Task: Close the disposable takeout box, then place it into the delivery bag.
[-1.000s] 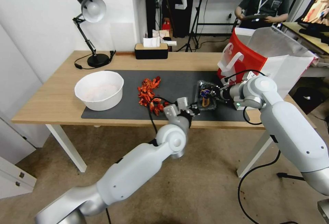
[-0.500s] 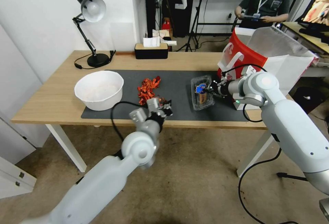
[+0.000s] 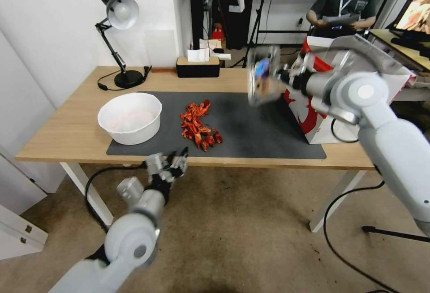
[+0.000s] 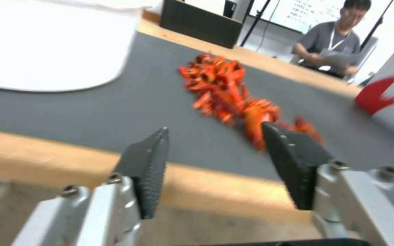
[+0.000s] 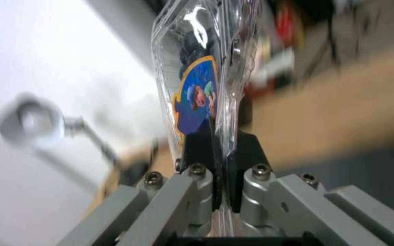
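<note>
A: Head view first. What've we got?
B: Our right gripper [image 3: 281, 78] is up in the air above the mat [image 3: 251, 122], pinching the box [image 3: 263, 79] by one edge. Box is closed, off the table, just beside the bag [image 3: 358, 91]. Bag stands open at the table's right end, partly on the mat.
A: Left arm?
B: Left gripper [image 3: 175, 161] sits low, in front of the table's [image 3: 67, 136] near edge, near the red scraps [image 3: 197, 125]. Bowl [image 3: 130, 118] on the mat, well to the left.
A: Left wrist view?
B: Fingers [image 4: 147, 171] spread wide w/ nothing between. Past them: table edge, mat, scraps, bowl.
A: Right wrist?
B: Jaws nearly together, clamped on the box's thin rim. Box stands on edge, a blue sticker [image 5: 197, 99] and dark bits seen thru the plastic.
</note>
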You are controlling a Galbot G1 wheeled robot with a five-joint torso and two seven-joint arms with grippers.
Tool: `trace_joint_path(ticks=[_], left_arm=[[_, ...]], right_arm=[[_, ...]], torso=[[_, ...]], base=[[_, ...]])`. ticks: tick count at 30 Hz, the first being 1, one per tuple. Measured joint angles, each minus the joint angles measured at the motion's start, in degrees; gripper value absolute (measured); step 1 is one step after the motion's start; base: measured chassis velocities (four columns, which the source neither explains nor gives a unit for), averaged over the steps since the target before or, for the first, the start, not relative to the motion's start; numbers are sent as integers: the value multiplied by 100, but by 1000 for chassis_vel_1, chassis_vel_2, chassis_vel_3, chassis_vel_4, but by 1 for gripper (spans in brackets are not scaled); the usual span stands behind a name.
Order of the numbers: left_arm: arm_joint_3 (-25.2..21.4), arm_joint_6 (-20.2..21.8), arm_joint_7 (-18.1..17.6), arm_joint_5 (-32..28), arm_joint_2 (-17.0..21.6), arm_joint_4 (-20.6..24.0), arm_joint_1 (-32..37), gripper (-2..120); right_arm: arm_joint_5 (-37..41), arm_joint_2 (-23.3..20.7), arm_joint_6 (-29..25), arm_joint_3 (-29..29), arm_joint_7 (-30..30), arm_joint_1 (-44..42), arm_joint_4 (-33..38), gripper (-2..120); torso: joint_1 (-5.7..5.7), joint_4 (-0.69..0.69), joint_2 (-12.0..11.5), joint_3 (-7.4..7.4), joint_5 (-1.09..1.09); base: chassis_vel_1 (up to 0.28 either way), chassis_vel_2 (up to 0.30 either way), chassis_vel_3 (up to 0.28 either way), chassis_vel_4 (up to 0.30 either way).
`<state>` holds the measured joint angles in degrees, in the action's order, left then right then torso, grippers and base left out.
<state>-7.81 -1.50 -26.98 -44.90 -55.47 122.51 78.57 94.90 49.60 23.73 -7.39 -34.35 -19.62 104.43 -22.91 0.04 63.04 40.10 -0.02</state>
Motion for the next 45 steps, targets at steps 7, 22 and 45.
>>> trace_joint_path(ticks=[7,22,45], left_arm=[[-26,-459,202,765,-63,-417,329,83],[105,-599,308,873,-131,-793,192,100],[61,-641,268,921,-69,-855,139,100]], right_arm=[[-2373,-512,-804,2,201,151,-152,0],[-3190,-998,-854,-832,236,-906,-469,2],[-2681,-953,-762,-1057,275,-1340,-202,84]], torso=[[-1,-7,0,0,3],[-1,-3,-1,1,1],[-1,-4,-1,1,2]], base=[[0,0,0,0],[0,0,0,0],[0,0,0,0]])
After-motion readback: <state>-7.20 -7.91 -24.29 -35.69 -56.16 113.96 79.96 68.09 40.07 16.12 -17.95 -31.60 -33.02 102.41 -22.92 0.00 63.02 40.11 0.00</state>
